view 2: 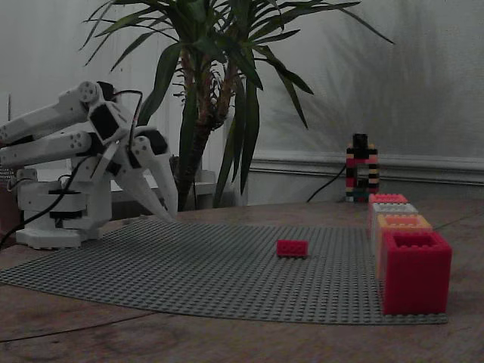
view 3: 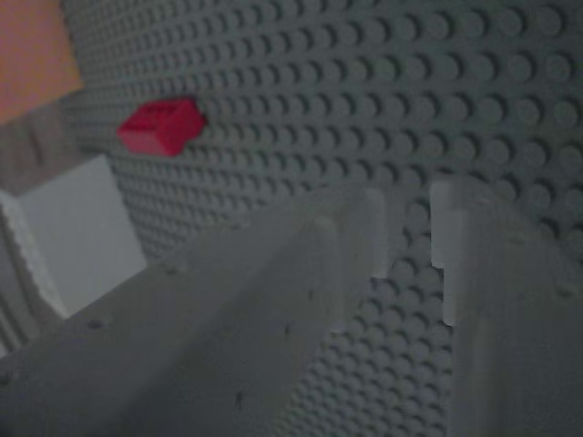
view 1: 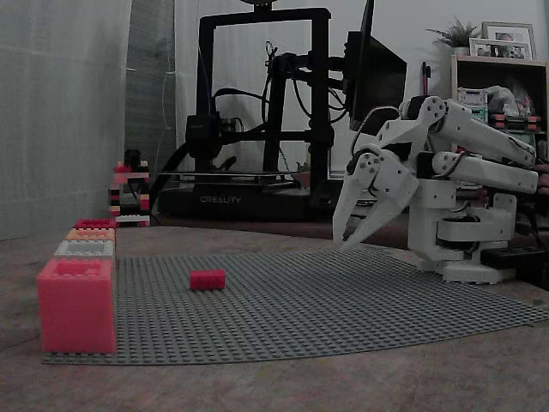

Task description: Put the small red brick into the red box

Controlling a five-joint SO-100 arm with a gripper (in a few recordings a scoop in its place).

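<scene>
Nothing is done: the small red brick [view 1: 207, 279] lies well apart from the red box [view 1: 76, 305]; the empty end effector [view 1: 356, 233] is slightly spread.

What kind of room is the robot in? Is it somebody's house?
Probably a room in a home used for hobbies. A big potted plant stands behind the table, framed photos sit on a shelf, and a 3D printer is at the back. The robot's fingers hang above a grey studded baseplate.

we've got a deep-red small red brick [view 1: 207, 279] on a grey studded baseplate [view 1: 343, 300], a pinkish-red red box [view 1: 76, 305], a white gripper [view 1: 347, 239].
</scene>
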